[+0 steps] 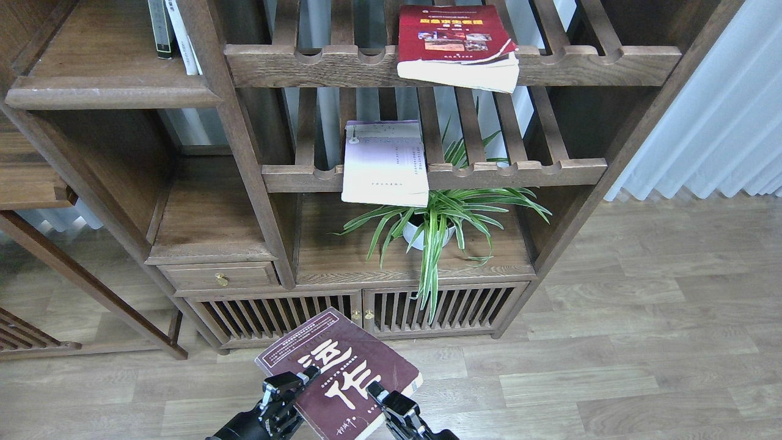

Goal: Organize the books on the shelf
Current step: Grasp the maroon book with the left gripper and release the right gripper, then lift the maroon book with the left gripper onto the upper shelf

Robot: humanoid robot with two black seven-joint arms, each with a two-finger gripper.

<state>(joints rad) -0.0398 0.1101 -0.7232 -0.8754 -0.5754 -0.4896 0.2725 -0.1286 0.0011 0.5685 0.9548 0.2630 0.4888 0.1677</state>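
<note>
The dark maroon book (339, 374) with big white characters is held low, above the floor in front of the bookcase. My right gripper (383, 397) is shut on its lower right edge. My left gripper (292, 386) is at its left edge with one finger over the cover; it is clamped. The bright red book (455, 38) lies on the top slatted rack, overhanging the front rail. The pale lavender book (385, 164) lies on the lower slatted rack, also overhanging. The solid shelf (110, 91) with a rounded lip is at upper left.
Two thin upright books (171, 30) stand at the right end of the solid shelf. A spider plant in a white pot (427, 227) sits under the lavender book. A small drawer (220, 276) and slatted cabinet doors (366, 311) are below. A white curtain (721, 116) hangs at right.
</note>
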